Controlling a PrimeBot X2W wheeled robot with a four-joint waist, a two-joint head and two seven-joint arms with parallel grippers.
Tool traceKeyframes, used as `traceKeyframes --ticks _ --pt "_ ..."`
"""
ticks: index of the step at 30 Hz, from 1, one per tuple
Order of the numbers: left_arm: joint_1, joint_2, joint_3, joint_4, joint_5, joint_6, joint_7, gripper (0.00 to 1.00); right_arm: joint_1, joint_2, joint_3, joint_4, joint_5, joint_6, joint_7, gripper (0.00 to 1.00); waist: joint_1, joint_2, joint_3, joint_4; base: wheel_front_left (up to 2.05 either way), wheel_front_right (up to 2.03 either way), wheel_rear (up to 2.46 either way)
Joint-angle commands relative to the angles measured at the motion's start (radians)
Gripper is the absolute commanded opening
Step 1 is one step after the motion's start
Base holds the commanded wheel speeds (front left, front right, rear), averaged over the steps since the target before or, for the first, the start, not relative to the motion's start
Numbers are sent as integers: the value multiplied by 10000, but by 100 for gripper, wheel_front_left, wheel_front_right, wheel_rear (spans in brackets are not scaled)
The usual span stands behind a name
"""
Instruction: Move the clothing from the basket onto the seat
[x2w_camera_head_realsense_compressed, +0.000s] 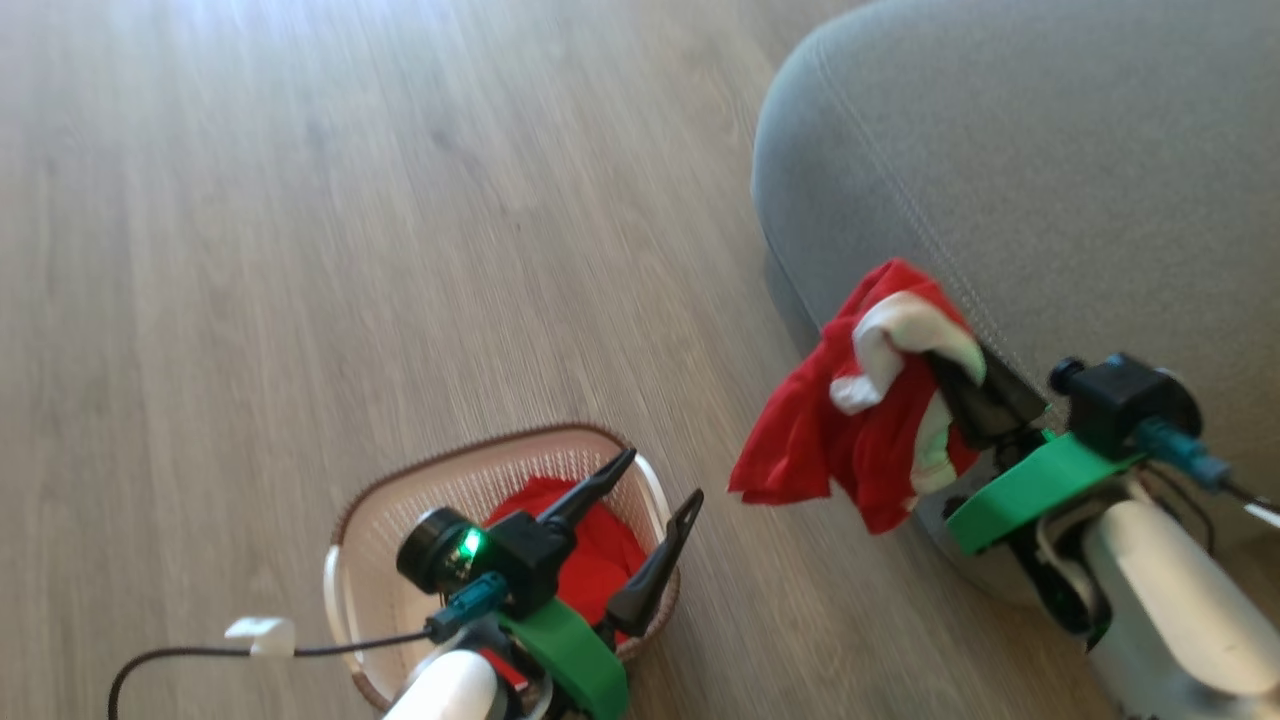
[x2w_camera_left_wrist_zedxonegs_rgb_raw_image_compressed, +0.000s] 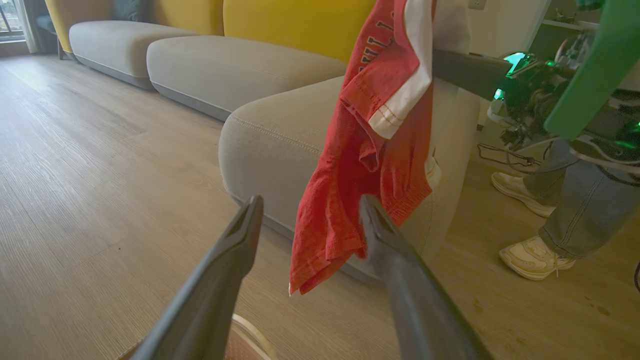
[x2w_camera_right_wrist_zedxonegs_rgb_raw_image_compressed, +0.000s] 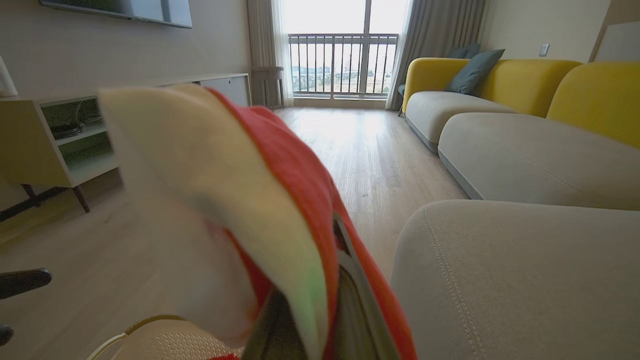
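Limp red garment, perhaps cotton, white-trimmed

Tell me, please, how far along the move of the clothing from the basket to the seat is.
Done: nothing yet; no garment lies on the visible seat. In hand: the right hand is shut on the white-trimmed garment, which hangs beside the seat's corner, clear of the floor. Left: lay it down, then fetch the plain red garment in the basket, below the open left hand.
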Motion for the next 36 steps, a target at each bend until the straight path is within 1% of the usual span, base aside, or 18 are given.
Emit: traceKeyframes --ticks 1,6,11,15,21,22,24,27,30,34,36 --pt "-641 98 294 -321 107 -13 -127 100 -362 -29 -234 -419 75 -2 -67 0 0 0 677 -174 0 0 0" --pt "-1321 288 170 -313 234 -13 -127 100 -1223 25 -1137 -377 135 -2 -67 0 0 0 2105 -13 0 0 0" --pt "-1967 447 182 -235 372 -13 -127 100 -2983 -262 -2078 239 153 -2 -67 0 0 0 3335 299 0 0 0" --pt "-2281 525 279 -260 440 -13 -128 100 -4810 -823 -3282 1042 186 -2 -67 0 0 0 4162 546 0 0 0" --pt "-2612 669 478 -417 576 -13 -128 100 -7767 -1961 -4986 3094 3 -2 -13 0 0 0 5490 883 0 0 0" --pt "-2612 669 478 -417 576 -13 -128 100 -7767 -1961 -4986 3094 3 -2 -13 0 0 0 5490 883 0 0 0" --pt "-2661 665 634 -501 625 -13 -128 100 -8677 -2220 -5426 3652 -74 -2 43 0 0 0 5994 945 0 0 0" --pt "-2648 732 771 -593 826 -8 -128 100 -9811 -2399 -5962 4356 -236 -2 37 0 0 0 6715 989 0 0 0" --pt "-2591 803 903 -732 957 -4 -128 100 -10427 -2462 -6360 5124 -528 -2 10 0 0 0 7411 1047 0 0 0" --pt "-2429 882 1223 -839 981 93 -128 100 -10488 -2070 -7133 6236 -1125 -2 -46 0 0 0 8110 1047 0 0 0" --pt "-2375 861 1319 -910 988 105 -128 100 -10324 -1839 -7640 6515 -1516 -2 -58 0 0 0 8288 1111 0 0 0"
